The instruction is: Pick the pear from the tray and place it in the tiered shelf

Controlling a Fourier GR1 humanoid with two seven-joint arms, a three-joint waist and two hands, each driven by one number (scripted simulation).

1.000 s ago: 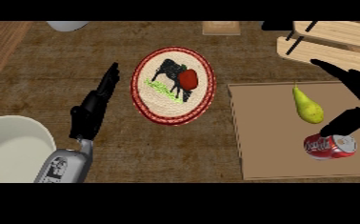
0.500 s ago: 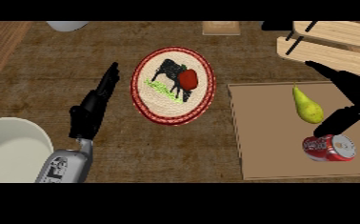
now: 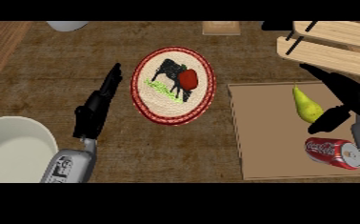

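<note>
Item one, we are logging the right hand. It is showing at the view's right edge, over the far right part of the tray. Its long fingers are lying straight and slanting from upper left to lower right, and its thumb is pointing back toward the left below them. We are reading these fingers as spread wide and holding nothing. Item two, the pear. It is lying on the tray, in the open gap between those fingers and the thumb. The fingers are passing just beyond its upper right side, and the thumb's tip is sitting just beside its rounded lower end, though we are not able to tell whether either is touching it. We are describing the pear as yellow-green and smooth, narrow at the far end and swelling toward the near end, lying slightly tilted. Item three, the tiered shelf. Its pale wooden boards are standing at the upper right, just beyond the tray. Item four, the left hand. It is resting at the left, well apart from the tray, its fingers straight and close together, pointing away from us and holding nothing. Also listed: a red can is lying on its side on the tray, near the pear's lower end.
</note>
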